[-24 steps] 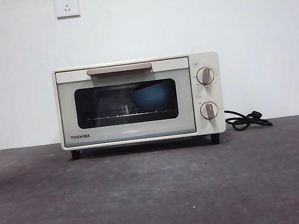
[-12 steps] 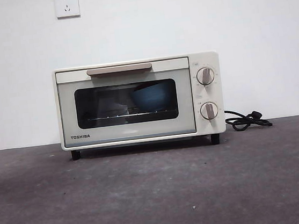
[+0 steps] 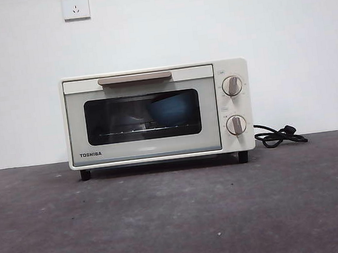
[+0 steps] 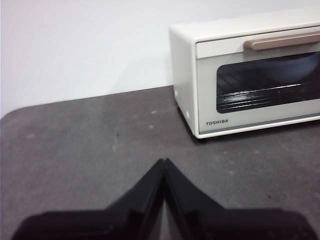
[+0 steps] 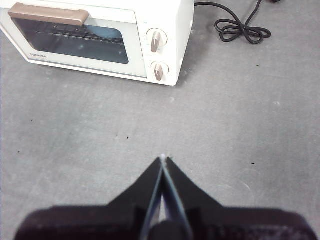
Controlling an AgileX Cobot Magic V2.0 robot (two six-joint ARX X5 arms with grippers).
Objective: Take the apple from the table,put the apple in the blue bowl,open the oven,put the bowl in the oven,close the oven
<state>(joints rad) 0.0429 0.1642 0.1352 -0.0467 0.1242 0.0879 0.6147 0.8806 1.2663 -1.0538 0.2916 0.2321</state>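
- The left tool (image 4: 164, 167) hangs low over the table (image 3: 180, 223), its two jaws pressed together and holding nothing; the oven (image 3: 157, 114) stands ahead of it and off toward its right, well apart.
- The oven sits at the back of the table against the wall, its long axis running side to side, its glass door up and closed under the beige handle (image 3: 134, 78).
- The blue bowl (image 3: 174, 109) shows through the glass on the rack, in the right half of the chamber. The apple cannot be made out; it is presumably in the bowl.
- Two knobs (image 3: 231, 86) sit on the oven's right panel, and a black cord (image 3: 278, 135) lies coiled on the table just beyond that side.
- The right tool (image 5: 163, 162) is likewise closed and empty, higher above the table, with the oven ahead and toward its left.
- Judged from this, every step looks done, so neither arm has a reach left to make.
- The table is dark grey and matte; the wall behind is plain white with two sockets (image 3: 75, 5).
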